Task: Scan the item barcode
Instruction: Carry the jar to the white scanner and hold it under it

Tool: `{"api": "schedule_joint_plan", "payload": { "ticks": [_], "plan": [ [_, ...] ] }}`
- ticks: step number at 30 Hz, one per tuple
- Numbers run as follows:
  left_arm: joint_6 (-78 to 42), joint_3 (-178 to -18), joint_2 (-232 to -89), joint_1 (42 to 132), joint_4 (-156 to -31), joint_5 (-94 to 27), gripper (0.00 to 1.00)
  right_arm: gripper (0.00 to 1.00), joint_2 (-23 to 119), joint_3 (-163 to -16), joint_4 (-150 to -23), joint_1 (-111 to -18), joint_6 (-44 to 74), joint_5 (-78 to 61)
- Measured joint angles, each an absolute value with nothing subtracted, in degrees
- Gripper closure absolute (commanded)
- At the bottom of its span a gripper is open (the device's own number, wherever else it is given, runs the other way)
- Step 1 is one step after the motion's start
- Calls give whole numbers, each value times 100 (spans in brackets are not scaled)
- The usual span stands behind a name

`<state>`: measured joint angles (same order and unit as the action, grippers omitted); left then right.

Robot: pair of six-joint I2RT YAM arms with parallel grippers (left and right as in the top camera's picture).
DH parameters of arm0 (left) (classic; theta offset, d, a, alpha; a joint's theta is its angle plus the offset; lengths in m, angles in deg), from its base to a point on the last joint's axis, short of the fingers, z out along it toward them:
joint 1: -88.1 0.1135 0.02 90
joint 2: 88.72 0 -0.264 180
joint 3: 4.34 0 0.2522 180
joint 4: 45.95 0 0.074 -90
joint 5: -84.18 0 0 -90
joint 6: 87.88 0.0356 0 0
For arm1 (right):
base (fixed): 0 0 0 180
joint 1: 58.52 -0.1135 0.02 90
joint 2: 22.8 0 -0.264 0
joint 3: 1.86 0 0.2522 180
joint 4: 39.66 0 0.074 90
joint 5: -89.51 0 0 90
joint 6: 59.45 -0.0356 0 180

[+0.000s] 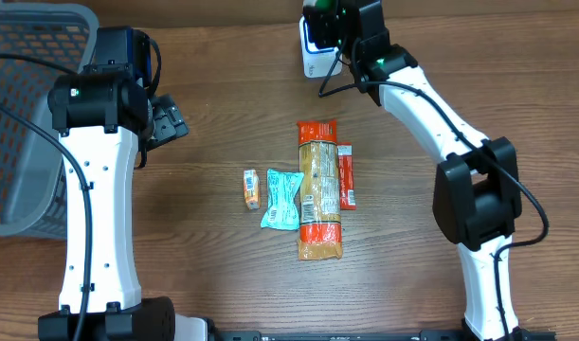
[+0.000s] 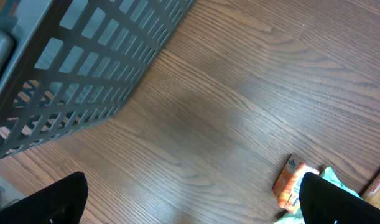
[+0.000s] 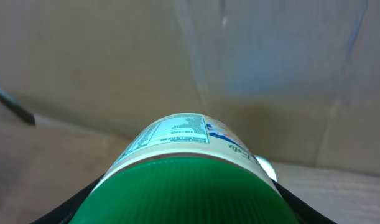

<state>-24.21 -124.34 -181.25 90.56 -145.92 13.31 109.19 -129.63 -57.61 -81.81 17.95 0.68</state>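
under everything, a wooden table. at its far left corner, a grey mesh basket, also filling the upper left of the left wrist view. just beside the basket, the left arm, running up from the near edge. across from it, the right arm, reaching to the far edge. in the middle of the table, flat and lengthwise, a long orange and yellow pasta bag. at the far edge, a white scanner with a blue glow. right there, the right gripper, closed partway around a jar with a green ribbed lid and a white printed label, dark fingers on either side of the lid; held right by the scanner, touching or not cannot be told. over bare wood near the basket, the left gripper, spread wide and holding nothing. against the bag's right side, a red packet. on the bag's left, a teal packet. left of that, smallest, an orange packet.
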Motion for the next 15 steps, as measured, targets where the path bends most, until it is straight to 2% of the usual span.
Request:
{"api": "schedule_joint_plan", "payload": {
  "ticks": [15],
  "plan": [
    [-2423,-12434,-18125,9056,-14592,1331,0,96,11574,-12963,-4249,-8181,1432,584]
  ]
}}
